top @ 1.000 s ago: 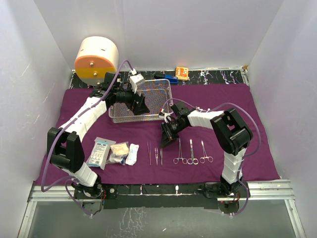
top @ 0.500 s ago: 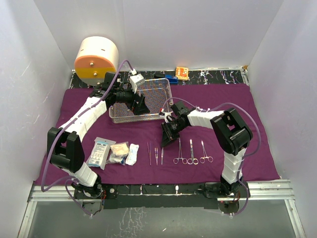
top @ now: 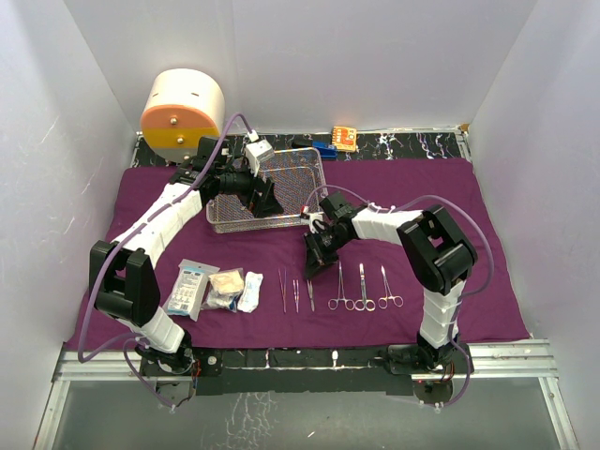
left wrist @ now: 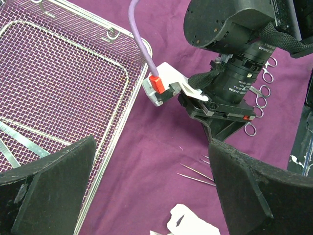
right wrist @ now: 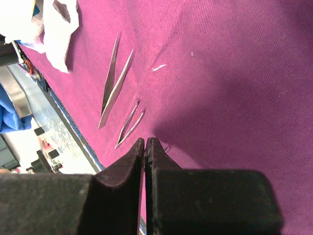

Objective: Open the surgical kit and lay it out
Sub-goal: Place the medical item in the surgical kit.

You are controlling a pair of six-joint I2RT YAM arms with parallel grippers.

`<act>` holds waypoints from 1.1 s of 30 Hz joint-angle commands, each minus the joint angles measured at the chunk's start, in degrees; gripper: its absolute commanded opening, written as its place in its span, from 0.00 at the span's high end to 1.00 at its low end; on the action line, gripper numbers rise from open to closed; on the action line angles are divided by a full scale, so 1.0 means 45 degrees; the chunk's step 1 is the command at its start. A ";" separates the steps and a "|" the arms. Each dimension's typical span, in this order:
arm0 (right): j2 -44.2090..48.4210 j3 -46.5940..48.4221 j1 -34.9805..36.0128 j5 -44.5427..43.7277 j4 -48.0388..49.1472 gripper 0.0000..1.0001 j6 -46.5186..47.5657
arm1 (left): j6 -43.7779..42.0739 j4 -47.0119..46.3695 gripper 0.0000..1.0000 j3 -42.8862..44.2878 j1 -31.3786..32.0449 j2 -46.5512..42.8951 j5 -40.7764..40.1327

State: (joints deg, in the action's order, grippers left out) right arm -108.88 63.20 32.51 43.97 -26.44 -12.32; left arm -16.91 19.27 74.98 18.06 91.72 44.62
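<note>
Your overhead view is bright and evenly lit from above: the white walls (top: 375, 56) look slightly washed out, and the arms cast only soft shadows on the purple cloth (top: 506, 206). Your left wrist view is sharp on the wire-mesh tray (left wrist: 58, 78), but its own fingers (left wrist: 49, 186) are dark, blurred masses. In your right wrist view a broad soft shadow darkens the cloth, the fingers (right wrist: 122, 171) are black and unfocused, and the tweezers (right wrist: 103, 116) catch light.
</note>
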 commanded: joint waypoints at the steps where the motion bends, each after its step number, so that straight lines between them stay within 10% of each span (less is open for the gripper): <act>1: 0.0582 0.0529 0.0094 -0.0842 -0.0123 1.00 -0.0324 | -0.0013 -0.0209 0.02 -0.0020 -0.0089 -0.0088 0.0440; 33: 0.0354 0.0756 0.0776 -0.2596 -0.0414 1.00 -0.5238 | 0.0011 -0.0122 0.02 0.0135 -0.0084 0.0223 0.0382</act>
State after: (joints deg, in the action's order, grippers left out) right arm -107.94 65.58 36.01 32.86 -29.19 -33.80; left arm -16.67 18.83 74.98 18.06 93.49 44.60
